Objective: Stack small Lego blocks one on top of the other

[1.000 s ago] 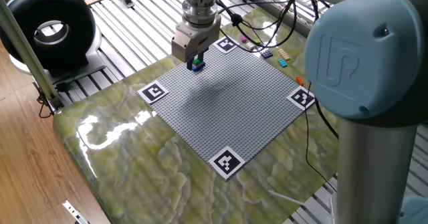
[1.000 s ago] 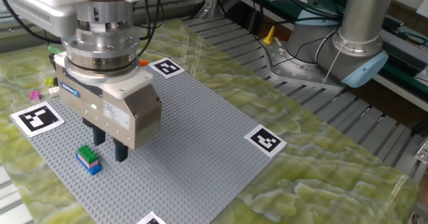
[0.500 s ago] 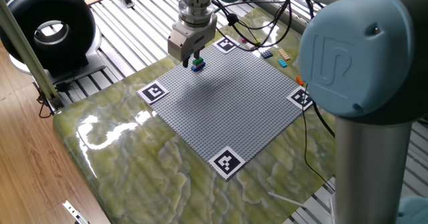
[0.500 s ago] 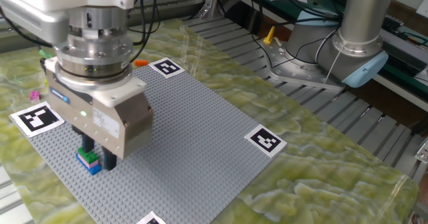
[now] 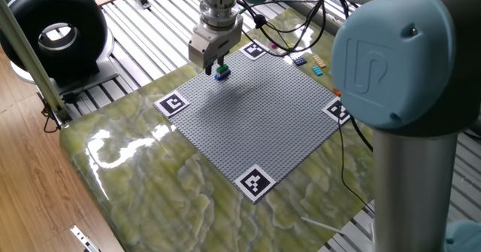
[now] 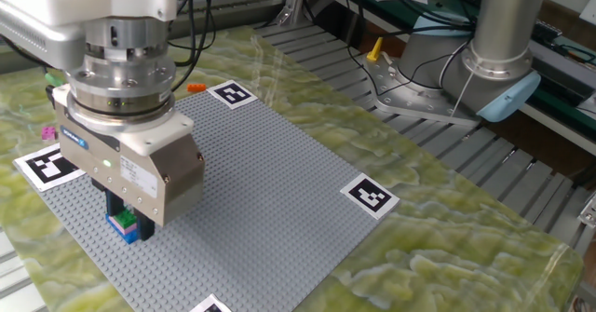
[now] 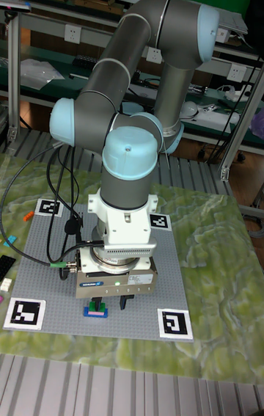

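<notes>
While the gripper (image 7: 108, 304) sits low over the stack of small Lego blocks (image 6: 123, 224), its fingers (image 7: 124, 304) stand spread, one by the stack, the other off to its side, gripping nothing as far as the tall fixed view shows. From the other fixed view most of the stack shows below the gripper body, but contact can't be judged there.

Stack: green block (image 7: 97, 305) on top, pink/purple layer under it, dark blue block (image 7: 95, 312) at the bottom, standing upright on the grey baseplate (image 5: 263, 116), near the edge between two marker tags (image 6: 51, 164) (one at each corner of the baseplate, four seen in one fixed view).

Loose blocks (image 5: 310, 62) lie on the green marbled tabletop (image 5: 150, 177) just off the baseplate's far edge, well apart from the stack: cyan, orange, dark and yellowish ones, too small to sort further. A pink one (image 6: 47, 132) lies beside a tag.
</notes>
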Tool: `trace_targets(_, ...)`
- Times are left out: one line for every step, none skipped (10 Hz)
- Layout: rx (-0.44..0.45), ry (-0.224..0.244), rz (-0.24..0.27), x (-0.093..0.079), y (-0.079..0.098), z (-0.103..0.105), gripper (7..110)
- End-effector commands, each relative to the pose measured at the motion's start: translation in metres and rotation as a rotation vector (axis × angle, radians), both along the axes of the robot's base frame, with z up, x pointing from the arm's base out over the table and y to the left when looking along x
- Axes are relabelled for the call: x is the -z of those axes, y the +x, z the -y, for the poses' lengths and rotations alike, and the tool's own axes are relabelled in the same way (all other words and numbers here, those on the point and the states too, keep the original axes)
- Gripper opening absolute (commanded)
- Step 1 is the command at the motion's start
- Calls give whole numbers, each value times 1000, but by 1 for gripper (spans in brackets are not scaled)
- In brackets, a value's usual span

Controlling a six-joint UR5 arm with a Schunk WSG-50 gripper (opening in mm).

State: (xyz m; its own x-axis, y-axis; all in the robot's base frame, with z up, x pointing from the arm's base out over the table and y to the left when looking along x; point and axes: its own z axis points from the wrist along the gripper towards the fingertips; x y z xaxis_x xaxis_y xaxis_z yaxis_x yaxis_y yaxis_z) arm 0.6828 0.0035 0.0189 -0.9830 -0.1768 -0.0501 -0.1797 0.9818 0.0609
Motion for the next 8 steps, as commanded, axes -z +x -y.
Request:
trace_targets(1, 7, -16, 1, -3, 1, 44)
trace_targets(1, 5, -16, 0, -3, 1, 44)
trace_targets(-1, 7, -16, 0, -4, 1, 44)
trace_targets(-1, 7, -14, 0, -4, 0, 44)
trace_targets(-1, 8, -14, 0, -4, 0, 44)
trace_targets(-1, 8, -14, 0, -4, 0, 44)
trace_targets(1, 9, -14, -1, -4, -1, 44)
trace_targets(1, 9, -14, -2, -5, -2, 44)
